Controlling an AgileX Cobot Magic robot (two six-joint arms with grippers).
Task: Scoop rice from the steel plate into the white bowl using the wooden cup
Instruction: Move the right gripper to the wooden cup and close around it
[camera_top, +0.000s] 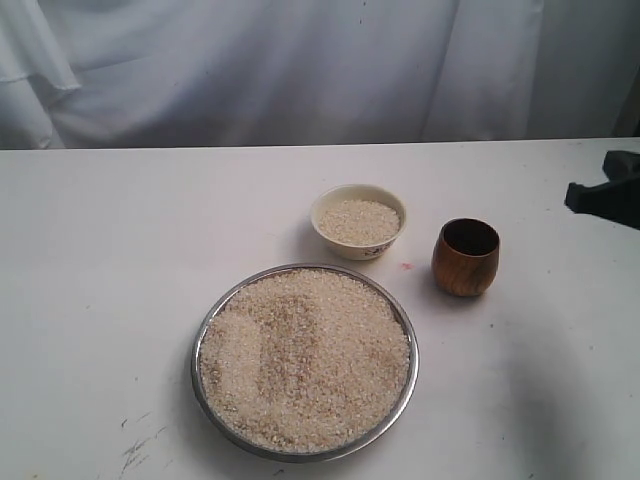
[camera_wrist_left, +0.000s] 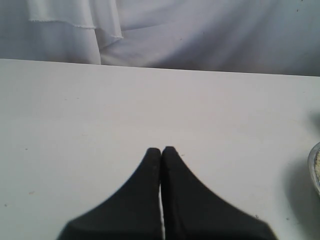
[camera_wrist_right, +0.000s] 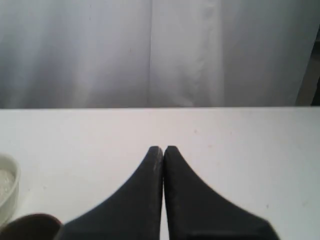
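Nearest the front edge sits the wide, shallow round steel plate (camera_top: 197, 372), its shiny raised rim ringing a nearly level bed of small beige uncooked rice (camera_top: 305, 360) that fills it from side to side. Toward the front left corner the matte white table (camera_top: 100, 260) carries a few faint grey scuff marks (camera_top: 135, 450), and bare surface lies open on both sides of the plate.

Behind the plate, toward the middle of the table, stands the small round cream-white ceramic bowl (camera_top: 332, 238) with a faint dark pattern near its base. A narrow strip of table separates it from the plate's rim, and it holds rice (up close to its lip). Beside it, toward the right edge, the rounded barrel-shaped cup (camera_top: 465, 262) of glossy reddish-brown wood stands upright with its mouth up and a dark inside, touching neither bowl nor plate. A tiny pink speck (camera_top: 407, 266) lies between bowl and cup.

At the right edge, clear of the cup, is the black right gripper (camera_wrist_right: 163, 149), fingers pressed together on nothing. The black left gripper (camera_wrist_left: 161, 150) is likewise closed and empty over bare table, with the plate's rim at the border of its wrist view.

Beyond the far edge hangs a white cloth (camera_top: 250, 70) in soft folds
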